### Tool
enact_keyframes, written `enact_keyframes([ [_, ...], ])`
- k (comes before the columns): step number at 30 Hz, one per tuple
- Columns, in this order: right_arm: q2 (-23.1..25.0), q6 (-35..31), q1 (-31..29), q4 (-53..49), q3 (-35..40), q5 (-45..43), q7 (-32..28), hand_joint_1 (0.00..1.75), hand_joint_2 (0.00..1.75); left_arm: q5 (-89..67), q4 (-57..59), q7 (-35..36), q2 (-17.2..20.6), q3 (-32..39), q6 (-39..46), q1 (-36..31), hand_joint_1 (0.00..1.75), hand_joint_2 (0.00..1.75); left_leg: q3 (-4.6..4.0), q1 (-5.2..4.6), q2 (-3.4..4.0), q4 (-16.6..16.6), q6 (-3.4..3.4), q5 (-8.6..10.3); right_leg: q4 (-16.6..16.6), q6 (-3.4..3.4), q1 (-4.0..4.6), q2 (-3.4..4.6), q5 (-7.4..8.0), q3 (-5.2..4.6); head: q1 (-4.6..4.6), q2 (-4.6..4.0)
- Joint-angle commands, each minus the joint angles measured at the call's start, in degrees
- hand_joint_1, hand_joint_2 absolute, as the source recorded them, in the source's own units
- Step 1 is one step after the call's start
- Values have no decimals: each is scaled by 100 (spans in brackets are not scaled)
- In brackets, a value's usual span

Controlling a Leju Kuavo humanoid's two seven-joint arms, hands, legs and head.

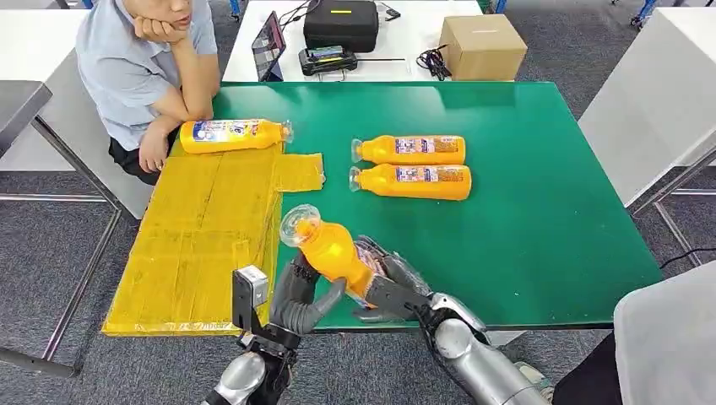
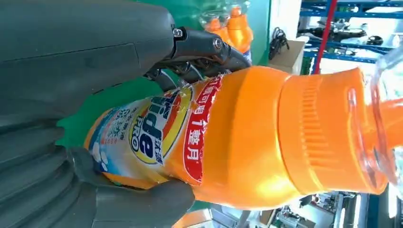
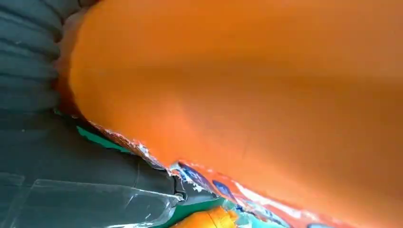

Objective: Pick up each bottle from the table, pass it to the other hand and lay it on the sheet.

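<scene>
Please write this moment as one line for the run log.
phase: handover | bottle: held by right robot hand and left robot hand | sheet: one bottle | table: two bottles

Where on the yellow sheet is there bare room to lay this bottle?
The yellow sheet lies bare from the bottle on its far edge down to its near end. The crowded part is the green table beside the sheet's flap, where two bottles lie together.
</scene>
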Motion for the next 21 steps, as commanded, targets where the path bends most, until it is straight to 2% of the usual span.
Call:
enact_keyframes([
  [1,27,-230,-135,155,10,58,-19,0,175,-671,-304,-275,202,-178,723,-63,175,175,6,5,8,1,-8,-4,-1,-10,5,5,-2,5,0,0],
  [6,-5,-464,191,-405,-214,214,-49,0,175,-1792,-724,-483,352,203,1690,-7,175,175,7,8,4,2,-11,-6,0,-13,9,0,-5,8,0,0],
  [9,4,-441,212,-555,-190,317,-30,0,175,-1821,-794,-346,341,501,1678,-9,175,175,17,14,15,6,-18,-13,1,-21,15,10,-8,16,0,0],
  [21,38,-441,204,-564,-170,344,-30,0,175,-1824,-731,-348,318,542,1656,-23,175,175,7,3,5,-2,-8,-2,-2,-9,3,2,-2,5,0,0],
])
